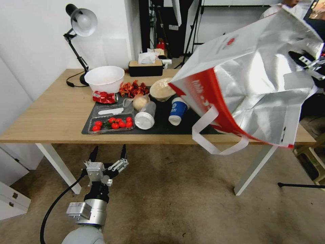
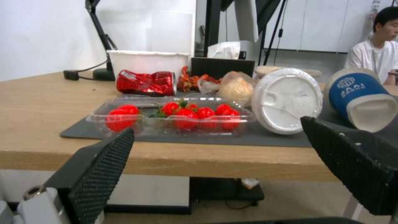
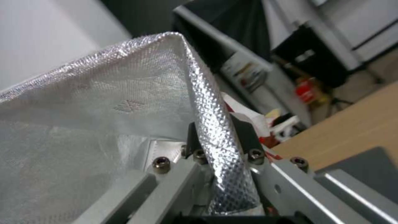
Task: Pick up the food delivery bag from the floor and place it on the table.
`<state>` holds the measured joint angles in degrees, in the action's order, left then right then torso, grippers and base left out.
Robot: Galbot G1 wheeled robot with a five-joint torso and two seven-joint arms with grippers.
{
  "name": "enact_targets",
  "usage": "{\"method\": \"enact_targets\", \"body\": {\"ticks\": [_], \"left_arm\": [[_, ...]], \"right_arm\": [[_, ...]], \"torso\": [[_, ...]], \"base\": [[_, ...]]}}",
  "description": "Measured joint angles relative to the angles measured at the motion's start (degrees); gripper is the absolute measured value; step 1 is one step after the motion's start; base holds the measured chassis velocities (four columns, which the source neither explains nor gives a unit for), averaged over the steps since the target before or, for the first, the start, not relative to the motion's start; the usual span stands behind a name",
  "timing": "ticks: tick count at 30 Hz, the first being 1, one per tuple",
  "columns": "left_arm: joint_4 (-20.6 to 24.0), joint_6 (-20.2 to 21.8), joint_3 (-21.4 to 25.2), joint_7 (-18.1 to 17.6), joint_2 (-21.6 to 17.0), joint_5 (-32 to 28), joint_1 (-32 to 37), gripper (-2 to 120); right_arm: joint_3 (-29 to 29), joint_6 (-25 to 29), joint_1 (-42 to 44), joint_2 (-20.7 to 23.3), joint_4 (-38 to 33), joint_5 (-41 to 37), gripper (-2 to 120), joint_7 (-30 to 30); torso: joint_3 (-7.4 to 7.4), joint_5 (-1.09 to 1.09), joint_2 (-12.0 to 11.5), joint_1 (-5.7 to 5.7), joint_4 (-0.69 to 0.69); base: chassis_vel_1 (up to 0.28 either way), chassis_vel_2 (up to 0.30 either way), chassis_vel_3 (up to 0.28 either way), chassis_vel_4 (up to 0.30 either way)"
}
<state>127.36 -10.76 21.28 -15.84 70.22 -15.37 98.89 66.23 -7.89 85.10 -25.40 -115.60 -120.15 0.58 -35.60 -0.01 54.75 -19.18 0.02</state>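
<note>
Head view: bag [image 1: 257, 84] held in the air above the right end of the table [image 1: 50, 112], tipped on its side. Its long axis runs on a diagonal from the upper far corner at the right down toward the near table edge; the open mouth, showing silver foil lining, faces the camera and downward. Red trim borders the mouth, and a white strap [image 1: 211, 135] hangs in a loop below the table edge. The right gripper [image 1: 313, 64] grips the bag's rim at the far right. The left gripper [image 1: 109, 154] hangs low over the floor [image 1: 176, 203] in front of the table, fingers spread, holding nothing. On the dark mat [image 1: 162, 123] lie a tray of tomatoes [image 1: 111, 123], a lidded cup [image 1: 146, 116] on its side and a blue cup [image 1: 177, 110] on its side; a white bowl [image 1: 104, 78] and a lamp [image 1: 78, 40] stand behind.

Left wrist view: left gripper [image 2: 224, 149] level with the table edge, its two black fingers wide apart, with the tomatoes [image 2: 174, 116], the lidded cup [image 2: 287, 100] and the blue cup [image 2: 360, 99] beyond.

Right wrist view: right gripper [image 3: 219, 152] pressed together on a fold of the bag's foil edge [image 3: 211, 124], the foil rising from between the jaws; the table [image 3: 352, 130] lies below.
</note>
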Motion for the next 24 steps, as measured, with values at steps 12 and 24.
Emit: {"method": "enact_targets", "body": {"ticks": [12,24], "left_arm": [[-0.37,-0.73,0.15,0.06,-0.67,0.37,0.08,100],[0.08,-1.38,0.10,0.19,-0.04,1.85,1.19,100]], "right_arm": [[-6.41,6.68,-6.71,-2.40,0.59,-0.78,0,25.21],[-8.61,5.73,-10.40,-1.63,2.14,0.55,0,35.30]], "torso": [[0.00,0.02,0.00,0.00,-0.01],[0.01,0.01,-0.01,0.00,-0.02]], "base": [[0.000,0.000,0.000,0.000],[0.000,0.000,0.000,0.000]]}}
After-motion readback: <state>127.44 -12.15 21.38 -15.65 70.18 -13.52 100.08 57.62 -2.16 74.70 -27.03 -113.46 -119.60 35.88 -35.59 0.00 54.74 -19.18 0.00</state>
